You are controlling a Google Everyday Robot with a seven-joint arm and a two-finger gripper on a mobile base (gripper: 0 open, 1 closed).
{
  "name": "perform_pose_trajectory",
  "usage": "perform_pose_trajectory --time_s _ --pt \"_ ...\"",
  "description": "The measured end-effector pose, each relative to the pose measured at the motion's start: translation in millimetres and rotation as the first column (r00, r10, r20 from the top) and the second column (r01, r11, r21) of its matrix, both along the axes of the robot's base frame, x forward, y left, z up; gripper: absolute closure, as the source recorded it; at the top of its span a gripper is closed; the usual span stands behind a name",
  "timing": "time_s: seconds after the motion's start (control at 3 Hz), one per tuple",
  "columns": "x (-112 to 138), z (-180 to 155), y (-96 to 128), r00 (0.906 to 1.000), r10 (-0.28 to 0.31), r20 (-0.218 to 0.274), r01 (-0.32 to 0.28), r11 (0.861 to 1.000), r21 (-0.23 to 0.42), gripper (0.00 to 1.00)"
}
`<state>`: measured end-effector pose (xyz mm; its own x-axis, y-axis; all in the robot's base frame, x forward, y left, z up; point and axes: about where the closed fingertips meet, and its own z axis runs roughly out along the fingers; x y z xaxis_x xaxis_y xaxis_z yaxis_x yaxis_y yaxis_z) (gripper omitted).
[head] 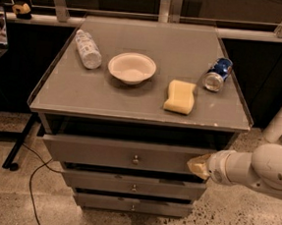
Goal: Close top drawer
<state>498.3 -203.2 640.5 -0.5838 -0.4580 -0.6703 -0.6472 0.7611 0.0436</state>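
Note:
The top drawer (103, 153) is a wide grey drawer with a small round metal knob (136, 159) at its centre. It stands only slightly out from the grey cabinet, with a dark gap above its front. My gripper (199, 166) is at the right end of the drawer front and touches it. The white arm (254, 170) reaches in from the right.
On the cabinet top (78, 96) lie a plastic bottle (88, 49), a white bowl (132, 67), a yellow sponge (180, 96) and a blue can (218, 74). Two shorter drawers (133, 187) sit below. A cable (31, 184) runs over the floor at left.

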Motion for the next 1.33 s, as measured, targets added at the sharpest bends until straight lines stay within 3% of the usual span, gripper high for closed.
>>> perform_pose_trajectory --time_s 0.67,1.0,1.33 --pt "-24.3 -14.9 -20.5 0.9963 -0.084 -0.019 0.085 0.994 0.065 1.0" --pt "-34.5 -16.9 -24.7 0.9951 -0.097 -0.019 0.098 0.992 0.077 1.0" --pt "-34.7 -16.9 -25.1 0.995 -0.098 -0.018 0.099 0.992 0.077 0.81"
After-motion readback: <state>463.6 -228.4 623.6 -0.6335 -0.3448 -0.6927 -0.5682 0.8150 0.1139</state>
